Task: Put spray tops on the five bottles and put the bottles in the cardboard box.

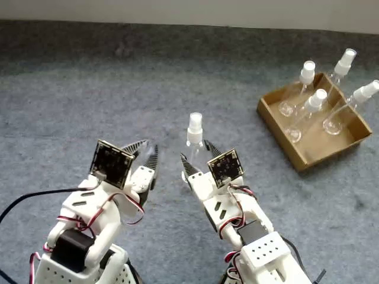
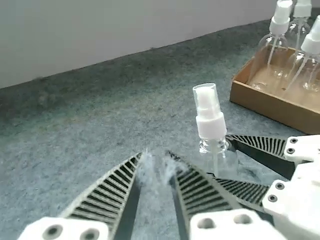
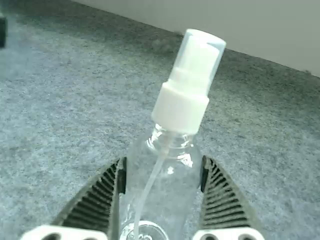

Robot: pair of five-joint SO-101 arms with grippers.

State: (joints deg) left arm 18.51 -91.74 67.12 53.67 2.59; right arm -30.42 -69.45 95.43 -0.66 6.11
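A clear bottle point(image 1: 195, 129) with a white spray top is held upright above the grey carpet, mid table. My right gripper point(image 1: 198, 155) is shut on its body, and in the right wrist view both ribbed fingers point(image 3: 216, 192) press the bottle point(image 3: 187, 90). My left gripper point(image 1: 144, 152) rests just left of it, open with nothing between its fingers point(image 2: 112, 192). The left wrist view shows the bottle point(image 2: 209, 117) held by the right gripper point(image 2: 220, 157). The cardboard box point(image 1: 269, 112) at the right holds several capped bottles point(image 1: 308, 109).
The box point(image 2: 270, 105) lies to the right of and beyond the held bottle, with open carpet between them. A pale wall point(image 1: 189, 10) borders the carpet's far edge. Red and black cables point(image 1: 35, 198) trail by the arm bases at the near edge.
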